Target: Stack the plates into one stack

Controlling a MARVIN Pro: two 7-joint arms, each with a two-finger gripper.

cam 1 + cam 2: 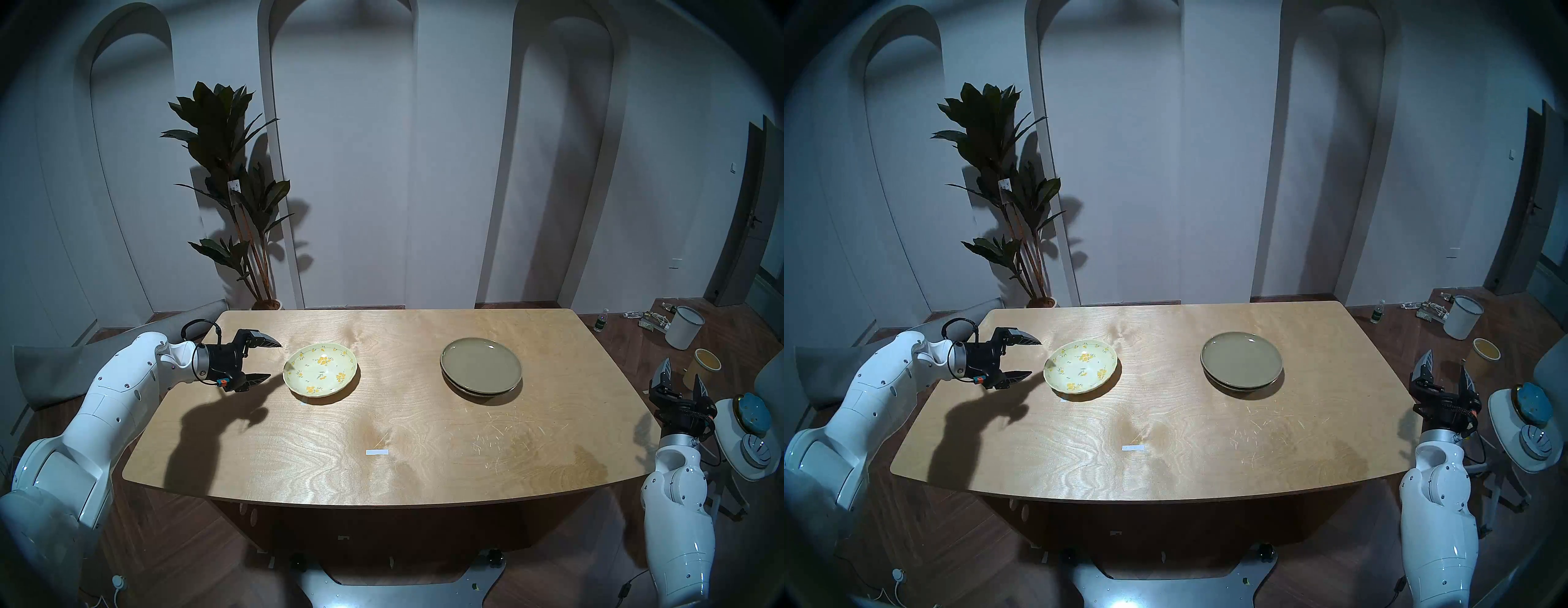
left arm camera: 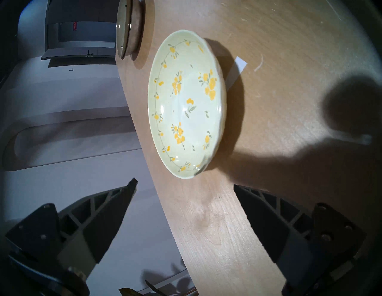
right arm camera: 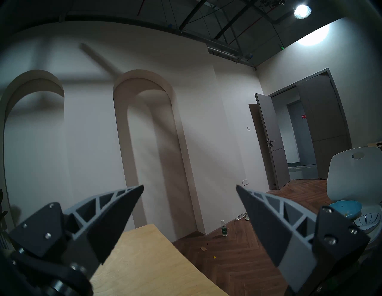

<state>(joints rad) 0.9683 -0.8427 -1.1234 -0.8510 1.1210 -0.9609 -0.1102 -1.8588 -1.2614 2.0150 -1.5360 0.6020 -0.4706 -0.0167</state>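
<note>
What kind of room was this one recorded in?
Probably a staged dining-room set in a studio rather than a real home: a wooden table with plates, arched wall niches, a potted plant, yet exposed ceiling pipework and props left on the floor.

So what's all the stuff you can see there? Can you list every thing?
Floral plate: one, pale yellow with orange flowers, left part of the table, alone.
Olive-tan plate: one, on top of another dish whose rim just peeks out below, right part of the table.
Table: one, light wood.
White strip: one, near the table's front edge.
Potted plant: one, dark green, behind the table's left corner.
White bucket: one, on the floor at right.
Water bottles: at least two, on the floor.
Left gripper: open, just left of the floral plate.
Right gripper: open, off the table's right side.
</note>
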